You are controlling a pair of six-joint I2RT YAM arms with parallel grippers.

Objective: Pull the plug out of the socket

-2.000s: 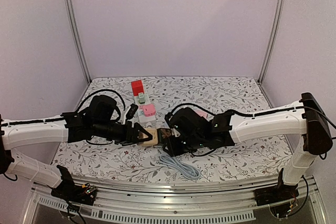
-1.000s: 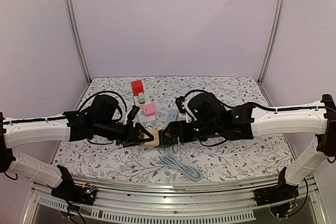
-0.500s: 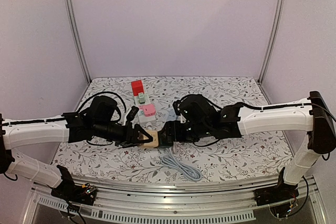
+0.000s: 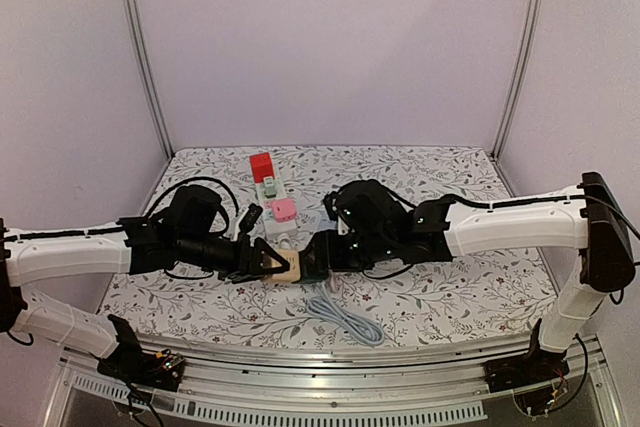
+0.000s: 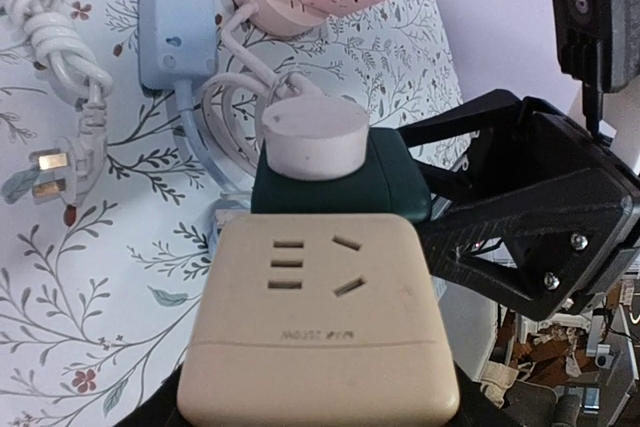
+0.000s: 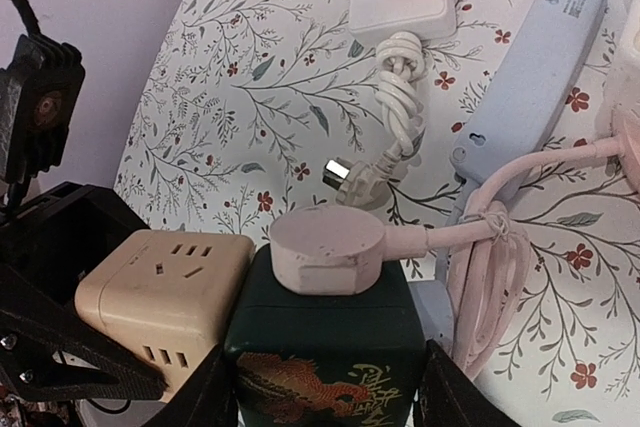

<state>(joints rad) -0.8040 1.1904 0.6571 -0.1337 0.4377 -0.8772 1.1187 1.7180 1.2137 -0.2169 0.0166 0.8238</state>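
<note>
My left gripper (image 5: 320, 402) is shut on a beige cube socket (image 5: 320, 317), held above the table. A dark green cube adapter (image 6: 325, 367) with a dragon print sits flush against the beige socket's side. My right gripper (image 6: 325, 402) is shut on the green adapter, one finger on each side. A pale pink round plug (image 6: 328, 247) with a pink cord sits in the green adapter's top face. In the top view, the two grippers meet at the beige socket (image 4: 288, 265) and the green adapter (image 4: 318, 257).
A light blue power strip (image 6: 530, 77) lies on the flowered table under the cubes. A white coiled cable with a bare plug (image 6: 395, 97) lies beside it. A white strip with a pink cube (image 4: 284, 209) and a red cube (image 4: 262, 166) stands further back. A grey cable (image 4: 345, 317) is coiled in front.
The right arm's wrist swung out to the right, then came back left, its gripper staying at the green adapter. The left arm and the beige socket have hardly moved. The cubes stay joined.
</note>
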